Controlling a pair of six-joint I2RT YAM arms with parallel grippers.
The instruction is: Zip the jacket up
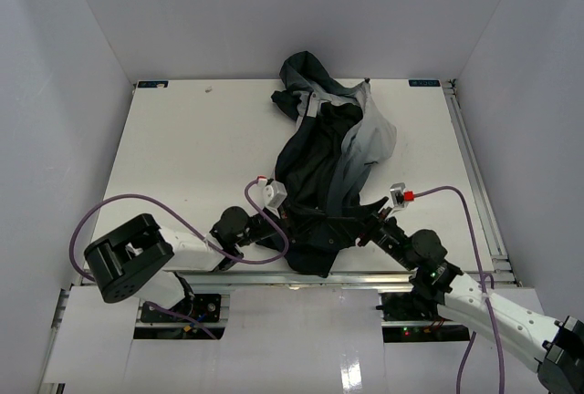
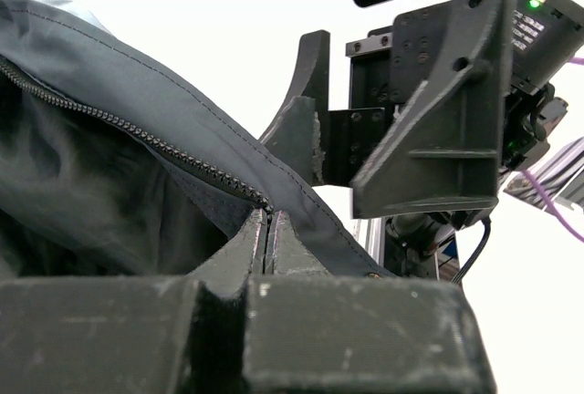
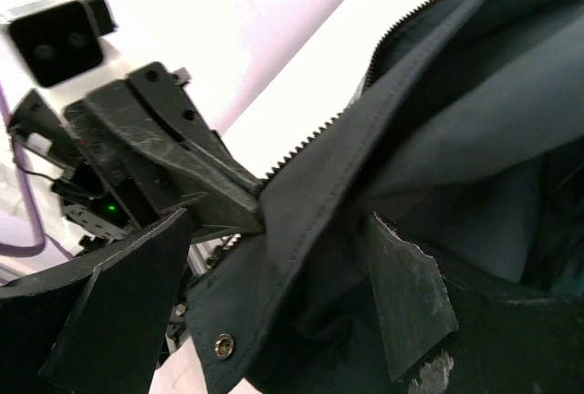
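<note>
The soft dark jacket (image 1: 333,161) lies crumpled on the white table (image 1: 182,139). The left gripper (image 2: 267,234) clamps its hem beside the toothed zipper (image 2: 137,134). The right gripper (image 3: 274,239) gapes, fabric loose between its fingers.

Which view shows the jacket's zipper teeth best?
Left wrist: the black zipper teeth run sharp and close across the dark navy fabric jacket, ending where the shut left hand pinches the edge. Right wrist shows the teeth edge-on. Top external shows the whole jacket, teeth too small.
</note>
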